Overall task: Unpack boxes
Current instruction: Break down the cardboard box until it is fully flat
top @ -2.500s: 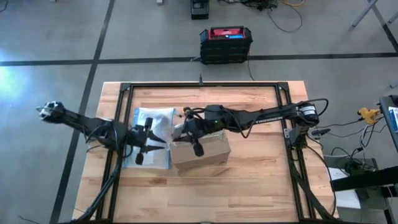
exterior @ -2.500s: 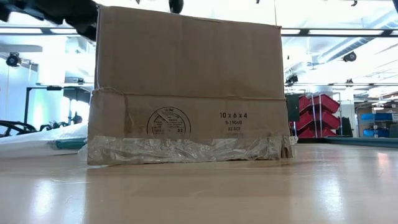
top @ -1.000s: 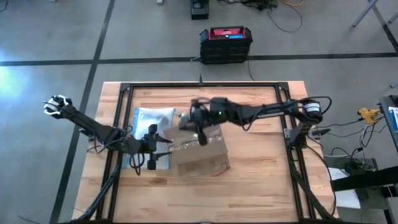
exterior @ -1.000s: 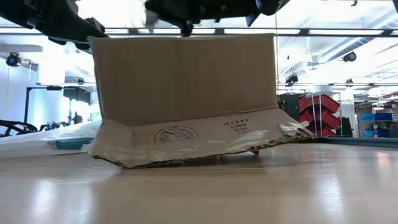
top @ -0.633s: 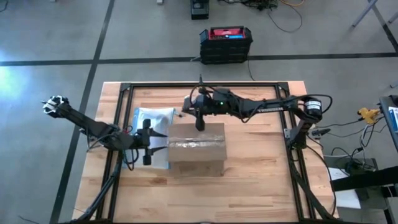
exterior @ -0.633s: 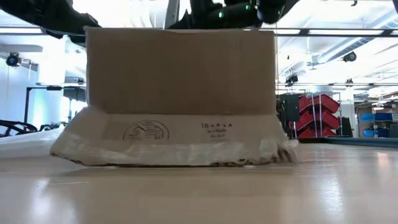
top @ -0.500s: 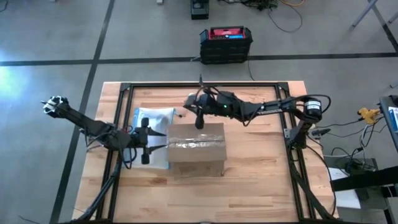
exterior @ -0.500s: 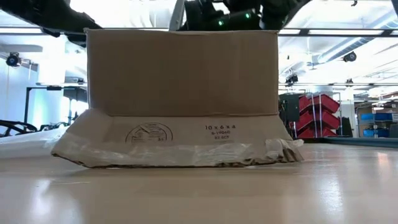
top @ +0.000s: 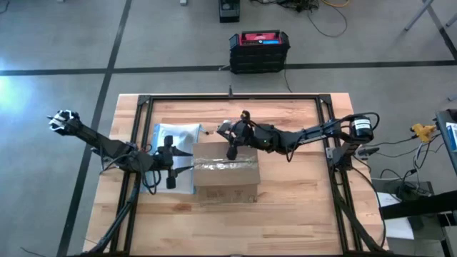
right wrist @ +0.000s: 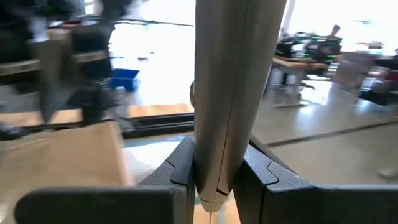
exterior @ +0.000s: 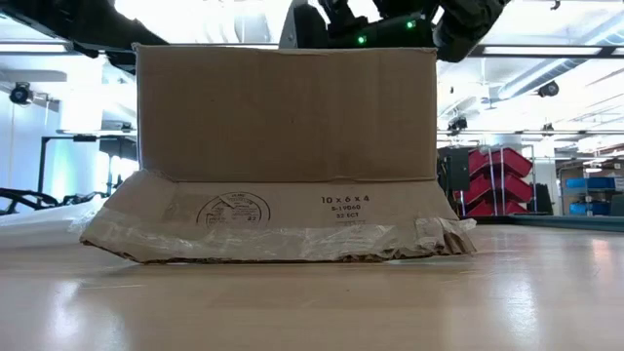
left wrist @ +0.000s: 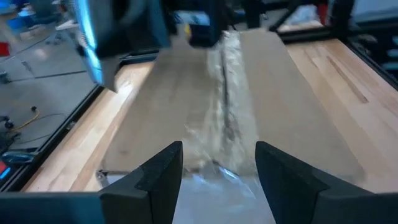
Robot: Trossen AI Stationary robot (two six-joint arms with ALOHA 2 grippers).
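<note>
A brown cardboard box [top: 225, 175] sits flat in the middle of the table, a strip of clear tape [top: 225, 165] along its top. Its near flap [exterior: 273, 229] splays out onto the wood. My left gripper [top: 178, 164] hovers open just off the box's left end, above a clear pouch [top: 175, 135], and looks along the taped top [left wrist: 227, 93]. My right gripper [top: 230, 146] is over the box's far edge, shut on a pale grey stick-like tool [right wrist: 233, 74]. That tool also shows above the box [exterior: 291, 29] in the low view. My right gripper pinches the grey tool near its lower end [right wrist: 217, 171] between its two fingers, which lie level and across it. The tool stands roughly upright, most of its length above the fingers. Whether its thin lower tip [right wrist: 212, 213] touches the box cannot be told.
A black-and-red case [top: 259, 50] stands on the floor beyond the table's far edge. Black frame rails [top: 143, 128] run round the table top. Bare wood lies to the right of the box [top: 300, 185] and in front of it.
The box, tipped up at one end and askew a second ago, has dropped flat and now lies square to the table, near flap splayed. My right gripper has swung from over the box's top to its far edge and sunk, turning the tool. My left gripper has sunk slightly and opened wider.
</note>
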